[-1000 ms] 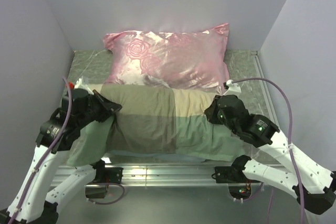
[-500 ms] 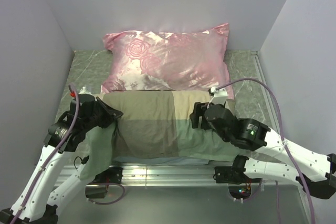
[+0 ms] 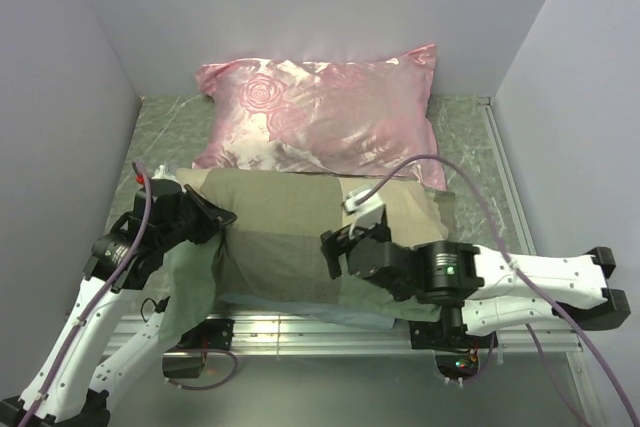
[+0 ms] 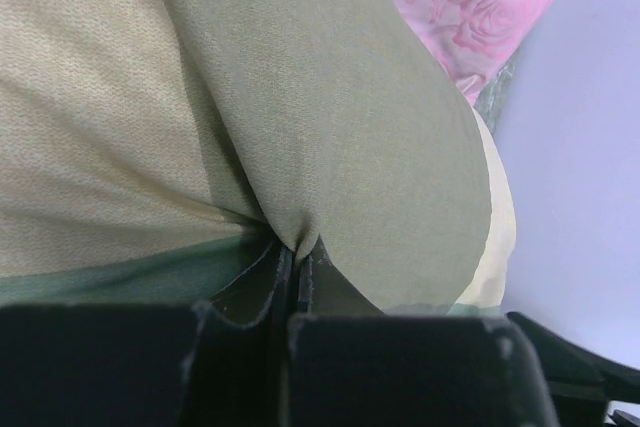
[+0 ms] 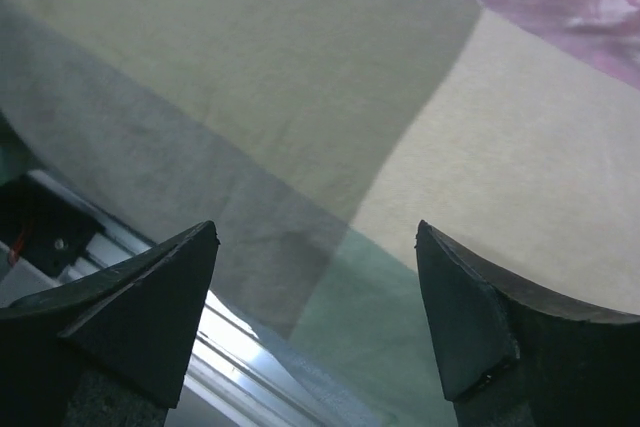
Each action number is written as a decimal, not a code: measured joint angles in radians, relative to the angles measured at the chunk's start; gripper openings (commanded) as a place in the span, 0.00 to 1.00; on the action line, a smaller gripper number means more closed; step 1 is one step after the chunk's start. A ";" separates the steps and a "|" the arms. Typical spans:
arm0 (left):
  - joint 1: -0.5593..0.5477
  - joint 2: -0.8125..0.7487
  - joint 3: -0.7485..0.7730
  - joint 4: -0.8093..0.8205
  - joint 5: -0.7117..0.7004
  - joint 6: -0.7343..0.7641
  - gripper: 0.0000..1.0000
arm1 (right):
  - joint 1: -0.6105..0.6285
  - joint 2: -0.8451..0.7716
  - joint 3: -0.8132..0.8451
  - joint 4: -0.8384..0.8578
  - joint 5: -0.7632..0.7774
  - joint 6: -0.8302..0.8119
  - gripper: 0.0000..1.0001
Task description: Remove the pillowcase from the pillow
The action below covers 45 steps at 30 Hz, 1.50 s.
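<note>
Your checked pillowcase [image 3: 290,222] lies across the near half of the tabletop [image 3: 470,117], touching the pink pillow [image 3: 320,112] behind it, and the pillow it covers is hidden inside. Your left fingers [image 4: 293,272] are clenched on a fold at its left end, while your right fingers [image 3: 335,250] hang spread wide over its middle, grasping nothing. The cloth looks thin, limp and light, likely to bunch rather than slide, so pinch cloth alone, not the filling beneath.
</note>
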State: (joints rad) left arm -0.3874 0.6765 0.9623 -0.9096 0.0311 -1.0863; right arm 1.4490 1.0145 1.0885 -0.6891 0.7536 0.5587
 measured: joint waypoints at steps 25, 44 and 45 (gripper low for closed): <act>0.000 0.001 0.007 -0.001 0.006 0.019 0.01 | 0.139 0.430 0.030 -0.056 0.145 -0.006 0.10; 0.000 0.181 0.404 -0.013 -0.043 0.254 0.91 | -0.354 0.302 0.499 -0.073 -0.462 -0.218 0.00; 0.000 0.197 0.438 -0.014 -0.043 0.274 0.92 | -0.423 0.314 0.486 -0.053 -0.520 -0.215 0.00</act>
State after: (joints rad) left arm -0.3878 0.8734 1.4006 -0.9241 -0.0116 -0.8127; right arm 1.0260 1.3289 1.5749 -0.7422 0.2340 0.3439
